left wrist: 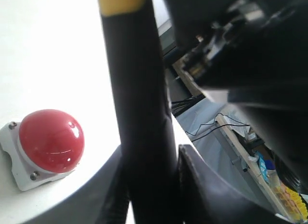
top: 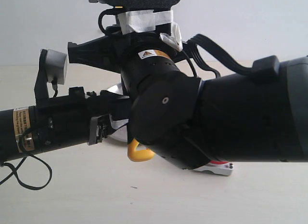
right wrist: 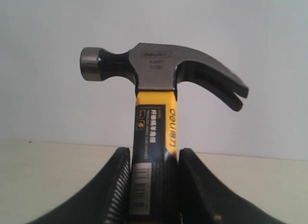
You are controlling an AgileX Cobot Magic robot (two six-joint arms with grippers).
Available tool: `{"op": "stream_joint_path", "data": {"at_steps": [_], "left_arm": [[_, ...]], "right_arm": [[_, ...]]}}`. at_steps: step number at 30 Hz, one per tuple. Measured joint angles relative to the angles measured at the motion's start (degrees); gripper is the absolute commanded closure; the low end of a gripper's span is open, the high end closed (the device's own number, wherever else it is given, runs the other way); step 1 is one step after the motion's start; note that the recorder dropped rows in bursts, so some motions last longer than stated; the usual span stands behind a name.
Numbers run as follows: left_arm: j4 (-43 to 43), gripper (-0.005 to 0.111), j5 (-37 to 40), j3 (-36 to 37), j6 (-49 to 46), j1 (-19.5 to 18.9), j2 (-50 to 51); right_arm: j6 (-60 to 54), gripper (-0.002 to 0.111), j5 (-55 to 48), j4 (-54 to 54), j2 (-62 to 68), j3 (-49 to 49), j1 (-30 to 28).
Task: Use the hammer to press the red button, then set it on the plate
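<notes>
In the right wrist view the hammer [right wrist: 154, 70] stands with its dark head up, and my right gripper [right wrist: 154, 159] is shut on its black-and-yellow handle. My left gripper [left wrist: 149, 159] has its fingers against both sides of the black handle [left wrist: 139, 89] lower down. The red button [left wrist: 50, 139] sits on its grey base on the table beside that gripper. In the exterior view the two arms cross and hide most of the hammer. Only its yellow end [top: 139, 152] shows, hanging below them. A sliver of the red button [top: 219, 163] peeks out under the right arm. The silver plate [top: 114, 89] shows partly behind the arms.
The two arms fill the middle of the exterior view, the left arm [top: 48, 127] coming from the left and the bulky right arm [top: 240, 118] from the right. A loose black cable [top: 29, 178] hangs under the left arm. Pale tabletop [top: 96, 195] lies in front.
</notes>
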State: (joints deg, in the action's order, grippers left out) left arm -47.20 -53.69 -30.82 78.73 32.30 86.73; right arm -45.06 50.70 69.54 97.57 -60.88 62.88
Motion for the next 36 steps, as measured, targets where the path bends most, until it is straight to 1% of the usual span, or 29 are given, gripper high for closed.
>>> {"op": "stream_joint_path", "data": {"at_steps": [3,5,20,24,27,30,36], "left_arm": [[0.1,0.107,0.5,0.0,-1.3,0.0,0.0],[0.1,0.107,0.8,0.0,-1.8,0.0,0.0],[0.2,0.107,3.1,0.0,-6.0,0.0,0.0],[1.1,0.107,6.7,0.0,-7.4,0.0,0.0],[2.0,0.107,10.9,0.0,-8.8,0.0,0.3],[2.0,0.107,13.0,0.1,-10.5,0.1,0.7],[3.1,0.107,13.8,0.3,-13.0,-0.1,0.7]], "right_arm": [[-0.4,0.108,0.0,0.4,0.0,0.0,0.0],[-0.5,0.106,0.1,0.4,0.0,0.0,0.0],[-2.4,0.071,0.4,1.7,0.0,-0.3,0.1],[-3.8,0.068,2.9,3.0,-0.7,-0.3,0.1],[-4.2,0.068,4.6,3.8,-2.0,-0.3,0.1],[-5.7,0.068,4.8,4.4,-3.2,-0.3,0.1],[-10.7,0.068,5.0,6.2,-3.9,-0.3,0.1]]}}
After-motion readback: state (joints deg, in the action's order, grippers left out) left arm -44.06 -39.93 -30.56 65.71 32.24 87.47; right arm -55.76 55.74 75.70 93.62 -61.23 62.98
